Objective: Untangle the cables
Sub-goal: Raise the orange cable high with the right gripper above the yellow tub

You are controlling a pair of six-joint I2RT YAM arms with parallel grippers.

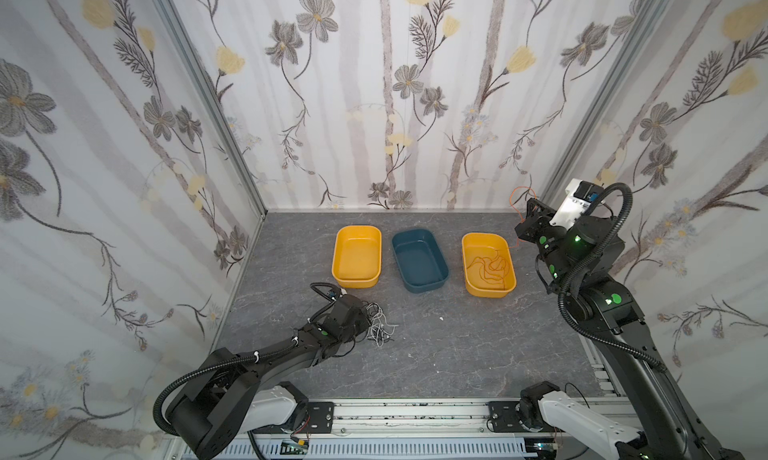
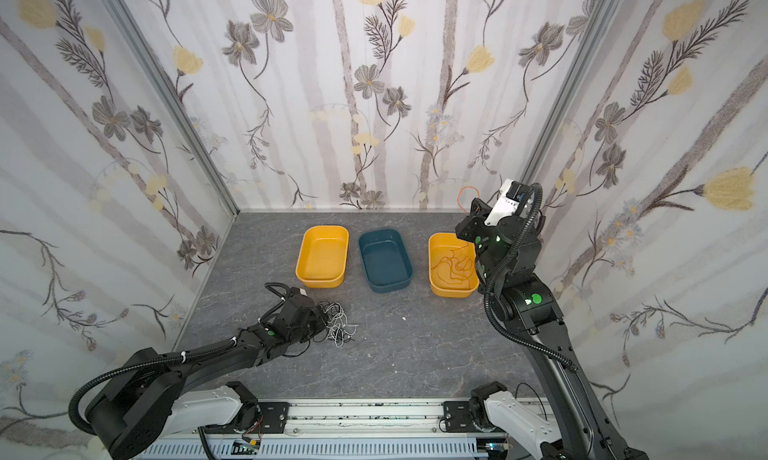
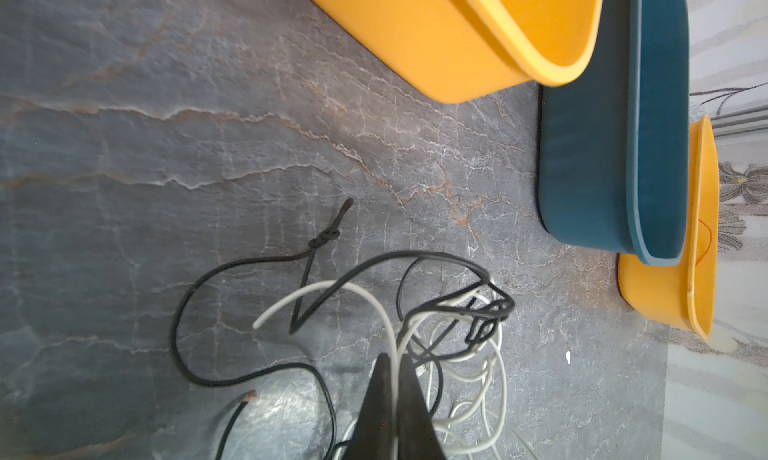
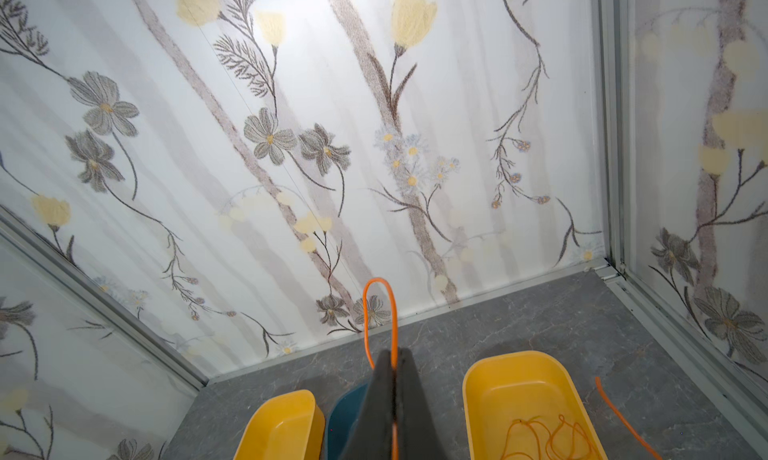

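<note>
Right pincer (image 4: 395,354) is up high at the far right, clamped tight on the orange cable (image 4: 365,312). A small loop of it pokes out past the tips, clear against the wallpaper. From the grip the orange cable drops over the rim into the right bin (image 1: 490,291), and most of it lies there in loose coils (one stray length lies on the tabletop (image 1: 457,354) just right of that bin, as my right wrist view shows it).

Over on the left, the left pincer (image 3: 395,360) is down low at the near-left of the tabletop, closed on the white cable (image 3: 374,308). I can see a white strand running straight into the seam between the two fingers. Around it sits the tangle: white loops bunched just right of the tips, and the black cable (image 3: 178,312) sweeping out in a wide curve with a small knot near one end. All of that rests on the tabletop, nearer to me than the bins.

The left bin (image 1: 337,254) and the blue bin (image 1: 424,287) stand in a row with the right bin along the far side.
</note>
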